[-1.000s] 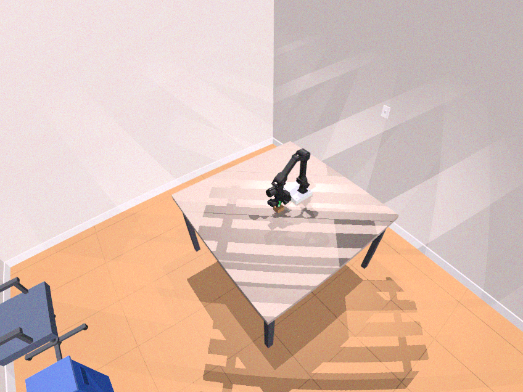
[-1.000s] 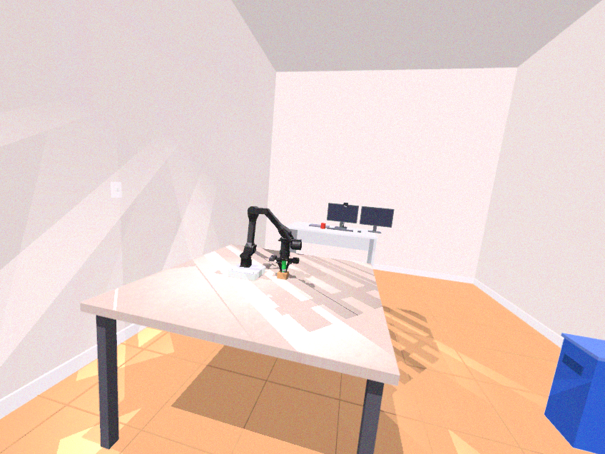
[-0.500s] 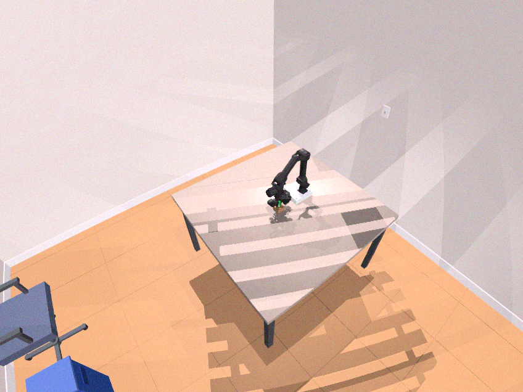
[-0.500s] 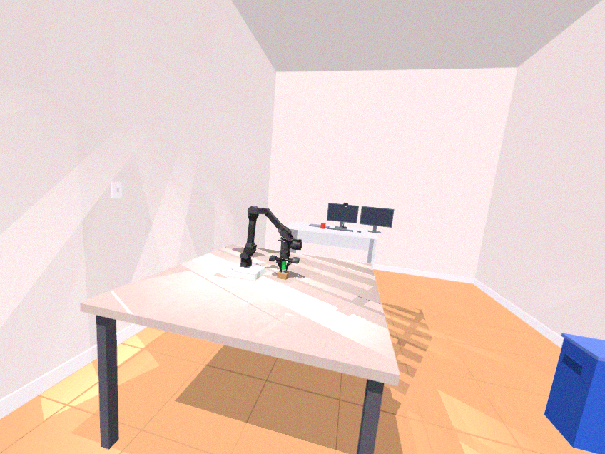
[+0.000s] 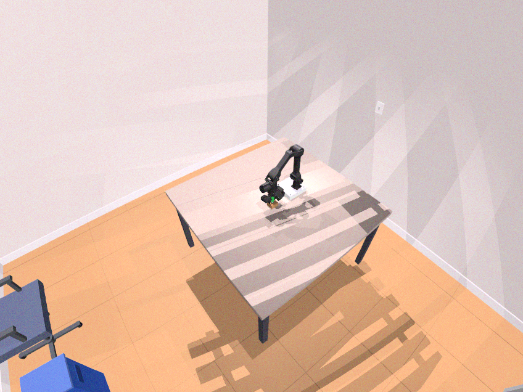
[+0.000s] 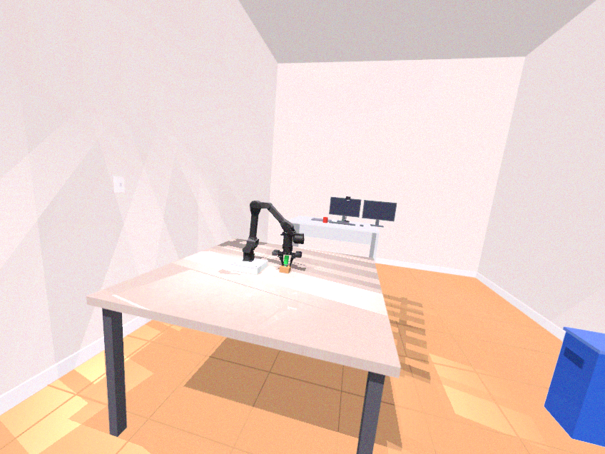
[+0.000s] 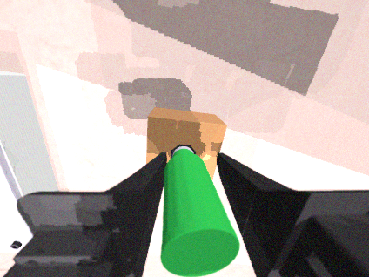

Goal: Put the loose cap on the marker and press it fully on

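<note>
The green cap [image 5: 272,198] [image 6: 286,260] [image 7: 196,209] stands upright over the marker [image 7: 183,147], of which only a thin pale band shows at the cap's lower end in the wrist view. The marker stands in the orange-brown holder block [image 5: 272,206] [image 6: 285,269] [image 7: 174,131]. My gripper [image 5: 272,200] [image 6: 287,263] [image 7: 191,157] is open around the cap, one black finger on each side. A gap shows beside the right finger in the wrist view; the left finger is very close to the cap, and I cannot tell if it touches. Any gap between cap and marker shoulder is too small to judge.
The arm's white base plate [image 5: 291,191] [image 6: 251,266] [image 7: 26,152] is close beside the block on the table [image 5: 236,181] [image 6: 220,303]. Away from the table are a blue bin [image 5: 50,375] [image 6: 576,385], a chair [image 5: 25,312] and a white desk [image 6: 337,233] with two monitors.
</note>
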You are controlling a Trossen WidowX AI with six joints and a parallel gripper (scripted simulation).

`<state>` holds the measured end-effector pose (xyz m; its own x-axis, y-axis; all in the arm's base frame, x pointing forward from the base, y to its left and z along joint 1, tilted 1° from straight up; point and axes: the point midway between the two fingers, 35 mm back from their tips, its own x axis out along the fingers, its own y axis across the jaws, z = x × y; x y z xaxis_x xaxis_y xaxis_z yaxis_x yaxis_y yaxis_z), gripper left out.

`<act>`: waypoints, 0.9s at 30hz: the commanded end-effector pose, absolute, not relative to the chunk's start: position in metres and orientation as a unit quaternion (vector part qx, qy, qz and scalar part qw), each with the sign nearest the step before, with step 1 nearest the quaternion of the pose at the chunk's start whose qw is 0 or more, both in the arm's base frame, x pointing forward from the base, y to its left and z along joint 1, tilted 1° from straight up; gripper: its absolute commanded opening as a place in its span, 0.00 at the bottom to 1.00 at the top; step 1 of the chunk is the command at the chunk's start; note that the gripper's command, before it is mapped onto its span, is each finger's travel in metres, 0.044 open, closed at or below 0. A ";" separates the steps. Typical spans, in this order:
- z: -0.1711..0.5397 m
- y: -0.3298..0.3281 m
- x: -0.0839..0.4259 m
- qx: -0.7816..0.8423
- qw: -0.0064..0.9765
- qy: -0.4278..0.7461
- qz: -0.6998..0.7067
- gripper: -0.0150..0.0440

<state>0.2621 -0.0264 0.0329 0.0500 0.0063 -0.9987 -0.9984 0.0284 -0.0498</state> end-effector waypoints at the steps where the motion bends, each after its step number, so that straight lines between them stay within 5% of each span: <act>1: 0.031 -0.026 0.258 -0.498 0.516 0.498 0.487 0.79; 6: 0.031 -0.026 0.258 -0.498 0.516 0.498 0.487 1.00; 19: 0.109 -0.027 0.261 -0.503 0.522 0.492 0.482 1.00; 27: 0.118 -0.026 0.260 -0.310 0.651 0.622 0.303 0.64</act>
<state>0.2587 -0.0266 0.1083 0.0366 0.0094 -0.9993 -0.9459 0.3229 -0.0316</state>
